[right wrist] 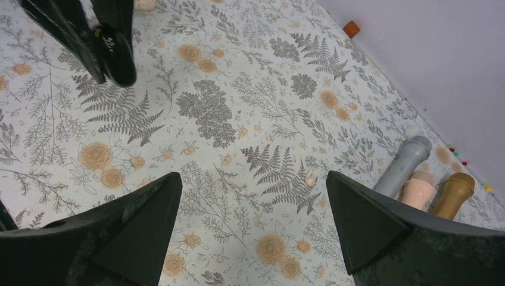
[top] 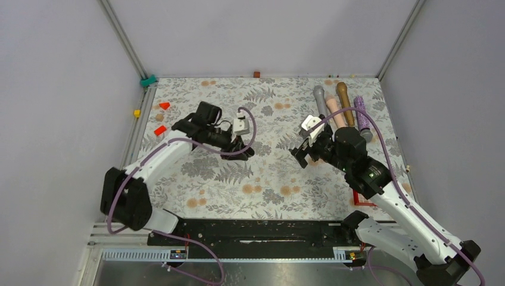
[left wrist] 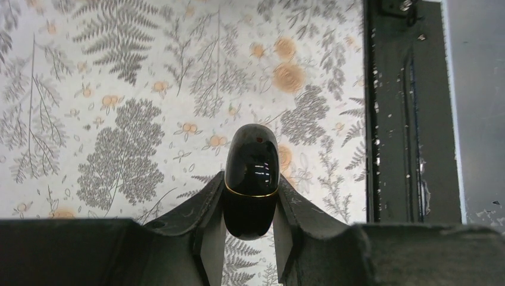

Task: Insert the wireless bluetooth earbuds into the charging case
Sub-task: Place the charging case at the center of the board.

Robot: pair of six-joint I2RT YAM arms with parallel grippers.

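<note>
Your left gripper [left wrist: 251, 187] clamps the black charging case [left wrist: 251, 158]; your right gripper [right wrist: 251, 179] stands wide, empty. Hold the case level and centre your open fingers before closing.

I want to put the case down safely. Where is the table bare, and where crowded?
Bare: the middle between the left gripper and right gripper, and the near strip along the black rail. Crowded: the far right corner, with cylinders; the left edge, with red blocks.
</note>
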